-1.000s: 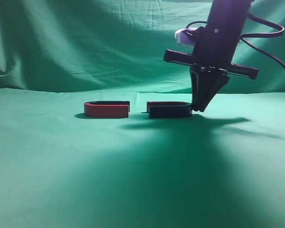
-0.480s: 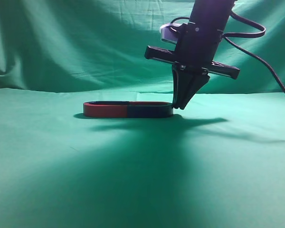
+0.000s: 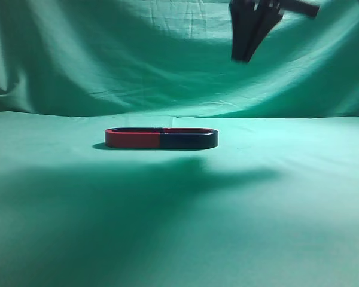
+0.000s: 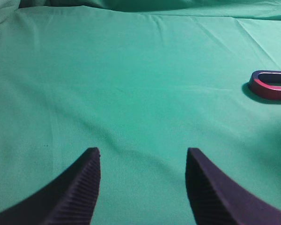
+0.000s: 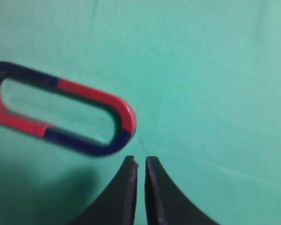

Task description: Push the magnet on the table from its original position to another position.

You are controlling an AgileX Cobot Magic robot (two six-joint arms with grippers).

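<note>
Two U-shaped magnets lie joined end to end as one flat oval (image 3: 161, 139) on the green cloth, red half on the left and dark blue half on the right. In the right wrist view the oval (image 5: 98, 96) shows red and blue segments, just beyond my fingertips. My right gripper (image 3: 247, 42) is shut and empty, high above the table, up and to the right of the oval; its jaws (image 5: 141, 161) show only a thin gap. My left gripper (image 4: 143, 154) is open and empty over bare cloth, with the oval's red end (image 4: 267, 89) far to its right.
Green cloth (image 3: 257, 209) covers the table and hangs as a backdrop (image 3: 107, 54). The arm's broad shadow lies on the cloth in front of the oval. The left arm does not show in the exterior view.
My right gripper pushed the blue magnet left until it met the red one. Then it rose straight up off the table, leaving the joined oval lying still.
</note>
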